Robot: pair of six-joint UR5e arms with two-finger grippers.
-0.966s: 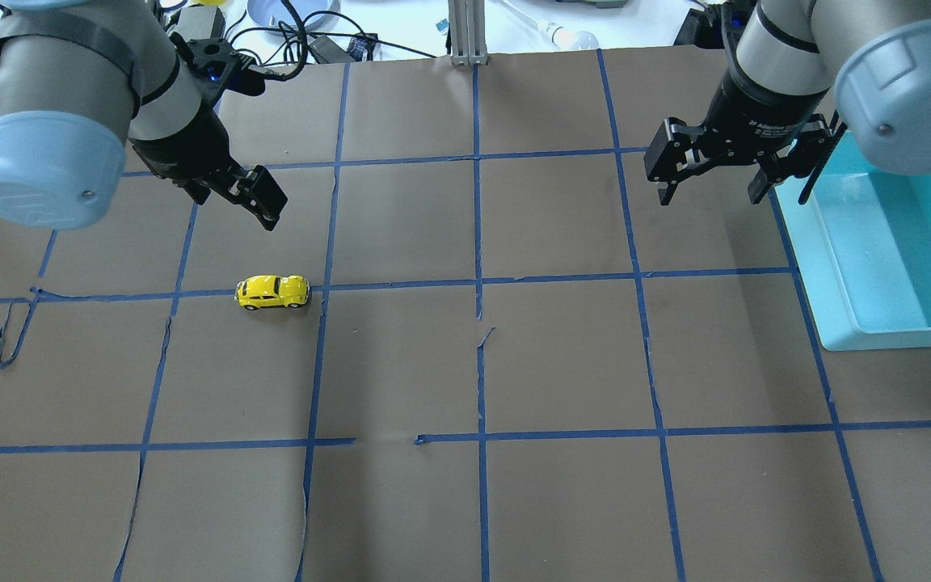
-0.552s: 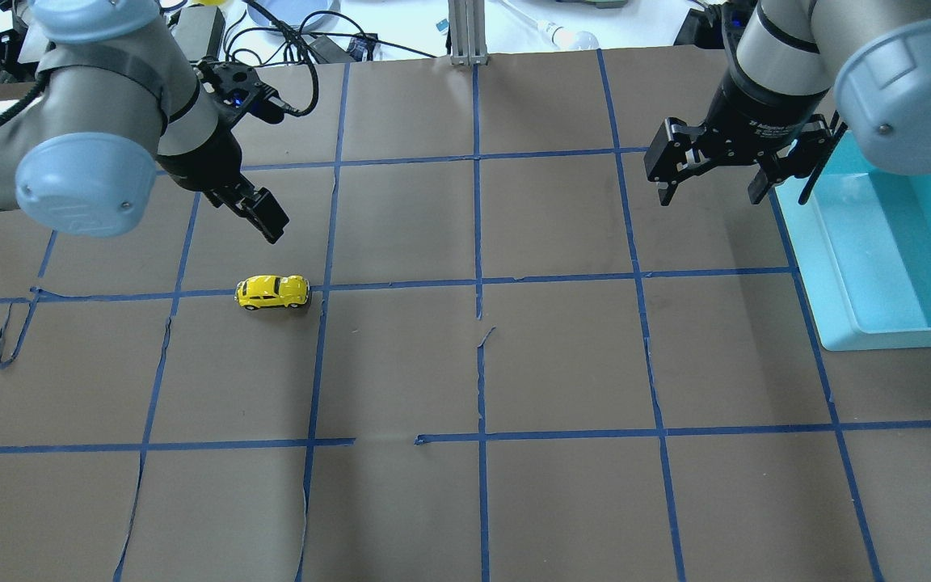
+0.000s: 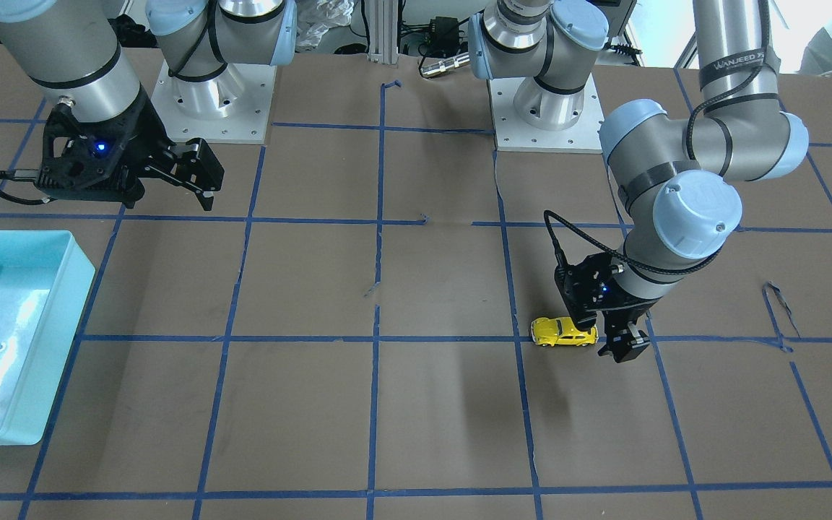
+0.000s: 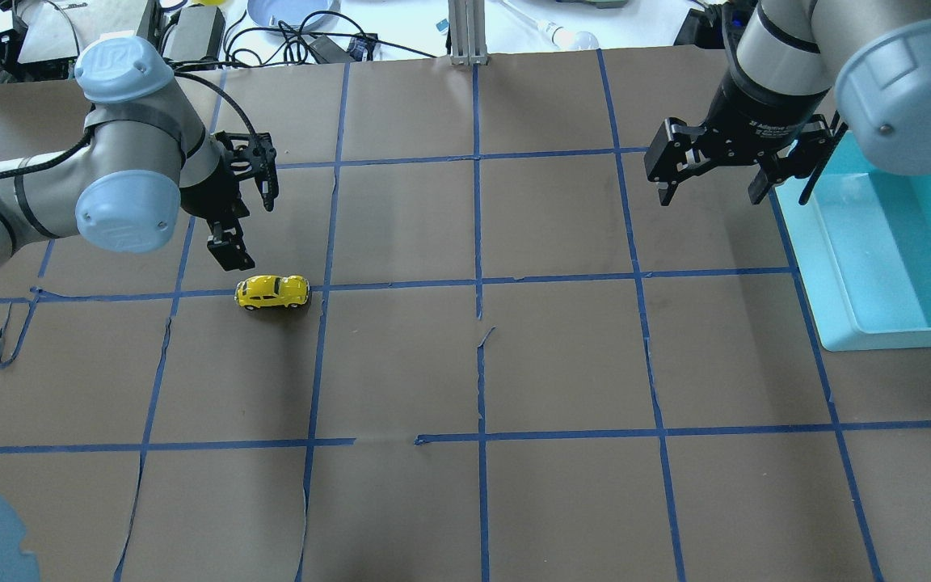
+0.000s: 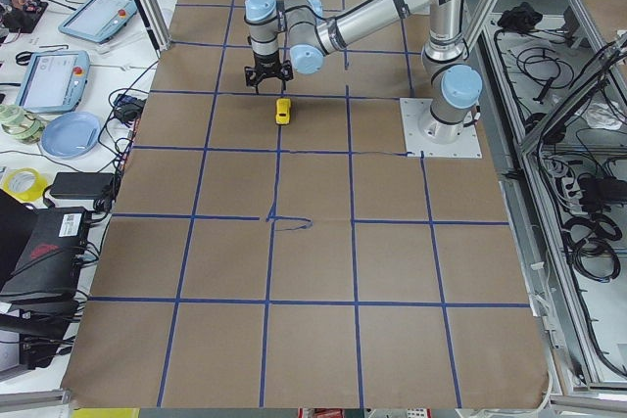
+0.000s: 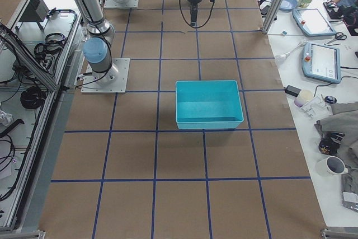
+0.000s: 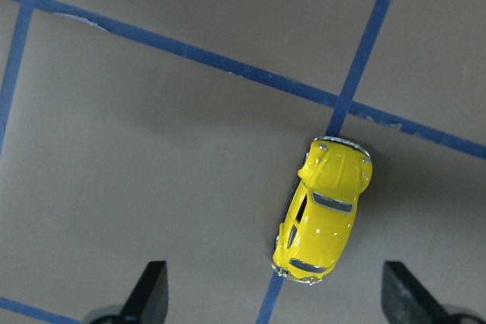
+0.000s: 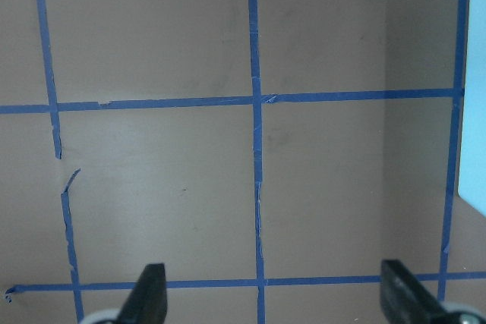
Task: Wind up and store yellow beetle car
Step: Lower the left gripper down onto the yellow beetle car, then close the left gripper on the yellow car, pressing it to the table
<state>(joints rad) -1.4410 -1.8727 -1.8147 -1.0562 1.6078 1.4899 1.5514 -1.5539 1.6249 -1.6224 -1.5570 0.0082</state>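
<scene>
The tiny glossy yellow beetle toy car (image 4: 272, 292) stands on its wheels on the brown paper-covered tabletop (image 4: 562, 356), on a blue tape line in the robot's left half and well apart from the light teal rectangular plastic bin (image 4: 894, 338) at the far right. The left gripper (image 7: 275, 297) hangs close over the car with its black fingers (image 7: 149, 294) spread wide and not touching it. The right gripper (image 4: 709, 187) hovers high above the table, off to the bin's side, its fingers also spread and holding nothing.
</scene>
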